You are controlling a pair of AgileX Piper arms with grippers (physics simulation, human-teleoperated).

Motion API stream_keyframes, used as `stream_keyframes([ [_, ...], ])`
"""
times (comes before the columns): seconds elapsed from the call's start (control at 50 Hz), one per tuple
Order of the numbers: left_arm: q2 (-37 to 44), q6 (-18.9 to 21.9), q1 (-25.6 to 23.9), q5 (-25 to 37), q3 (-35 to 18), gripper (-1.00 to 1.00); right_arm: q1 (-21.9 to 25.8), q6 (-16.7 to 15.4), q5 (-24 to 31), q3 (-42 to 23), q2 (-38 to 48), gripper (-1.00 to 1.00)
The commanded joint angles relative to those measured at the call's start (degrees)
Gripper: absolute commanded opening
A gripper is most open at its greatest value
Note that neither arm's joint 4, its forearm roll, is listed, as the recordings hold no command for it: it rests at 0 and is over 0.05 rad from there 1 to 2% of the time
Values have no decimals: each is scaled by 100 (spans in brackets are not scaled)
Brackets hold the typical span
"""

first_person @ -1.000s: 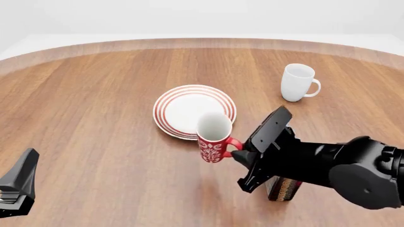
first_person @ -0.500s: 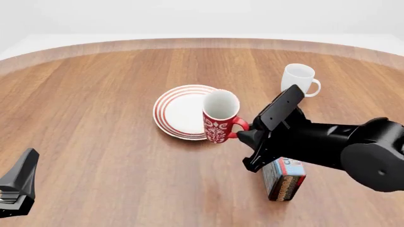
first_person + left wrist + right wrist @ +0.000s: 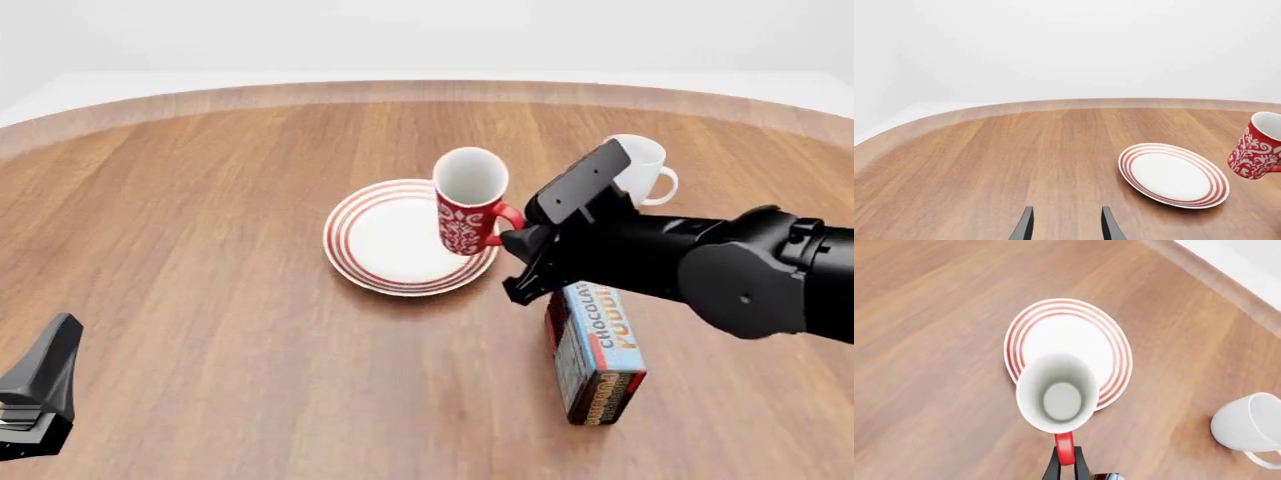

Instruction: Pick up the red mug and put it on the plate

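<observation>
The red mug [image 3: 469,205] is upright in the air, held by its red loop handle in my shut right gripper [image 3: 511,237]. It hangs above the right edge of the plate [image 3: 387,240]. In the right wrist view the mug [image 3: 1057,399] shows its white inside over the plate [image 3: 1071,340], and the fingers [image 3: 1053,467] pinch the handle. In the left wrist view the mug [image 3: 1257,151] floats to the right of the plate [image 3: 1173,174]. My left gripper [image 3: 1066,227] is open and empty, low at the table's near left side [image 3: 34,400].
A plain white mug [image 3: 638,170] stands behind my right arm; it also shows in the right wrist view [image 3: 1247,426]. A chocolate pudding box [image 3: 597,350] lies on the wooden table [image 3: 200,250] under the right arm.
My right gripper has lifted the red mug and carried it away from me, from the plate's near edge to above its right side. The pudding box is now uncovered. The left arm has not moved.
</observation>
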Motion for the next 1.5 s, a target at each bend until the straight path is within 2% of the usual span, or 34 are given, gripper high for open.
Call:
stream_keyframes([
  [0.02,0,0,0,0,0,100,-248,-61,-307,-318,438,-100],
  [0.96,0,0,0,0,0,100,-511,-315,-1140,-1401,1995,-100],
  [1.5,0,0,0,0,0,100,-319,-82,-1309,-1854,2715,-100],
])
